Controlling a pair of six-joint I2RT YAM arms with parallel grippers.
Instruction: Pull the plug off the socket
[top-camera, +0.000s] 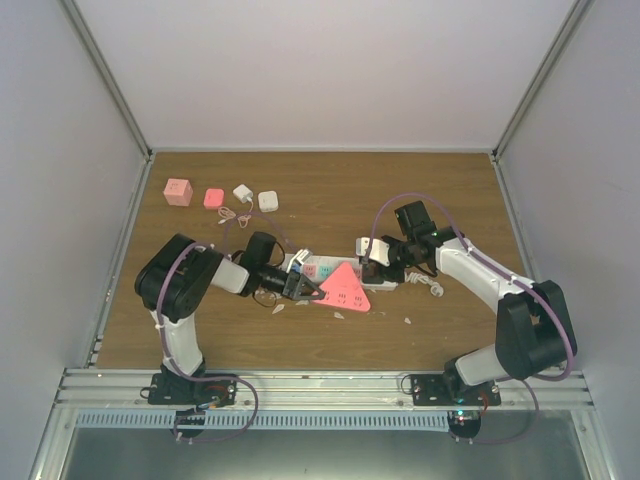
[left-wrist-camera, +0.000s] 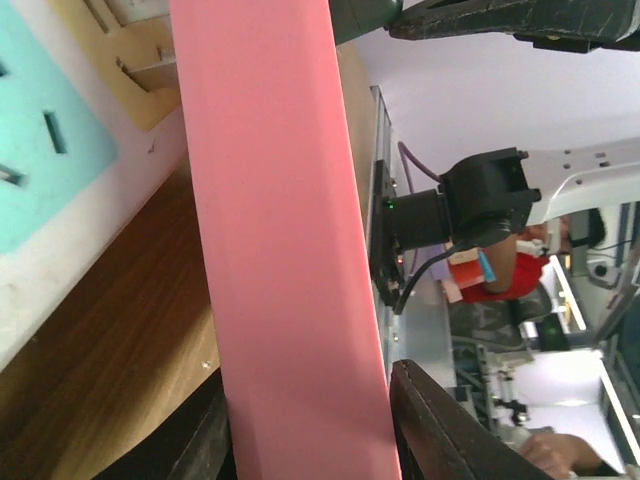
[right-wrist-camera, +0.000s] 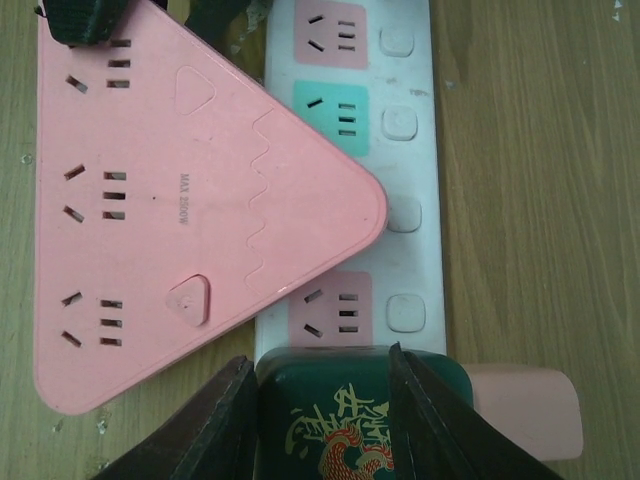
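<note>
The socket (right-wrist-camera: 412, 215), a long white strip with pink and teal outlet faces, lies mid-table (top-camera: 318, 266). A pink triangular plug adapter (right-wrist-camera: 150, 200) sits across it, covering part of the row. My left gripper (left-wrist-camera: 305, 430) stands at the adapter's left side in the top view (top-camera: 303, 286). Its dark fingers (left-wrist-camera: 440, 430) press both faces of the adapter's pink edge (left-wrist-camera: 280, 250). At the strip's near end in the right wrist view sits a dark green plug (right-wrist-camera: 325, 385) with a gold and red dragon print. My right gripper (right-wrist-camera: 322, 400) is shut on its two sides.
Two pink cubes (top-camera: 178, 191) (top-camera: 213, 198) and two white chargers (top-camera: 243, 192) (top-camera: 268, 201) stand at the back left. A white cord (top-camera: 432, 288) trails right of the strip. A pale pink block (right-wrist-camera: 525, 410) lies beside the green plug. Enclosure walls ring the table.
</note>
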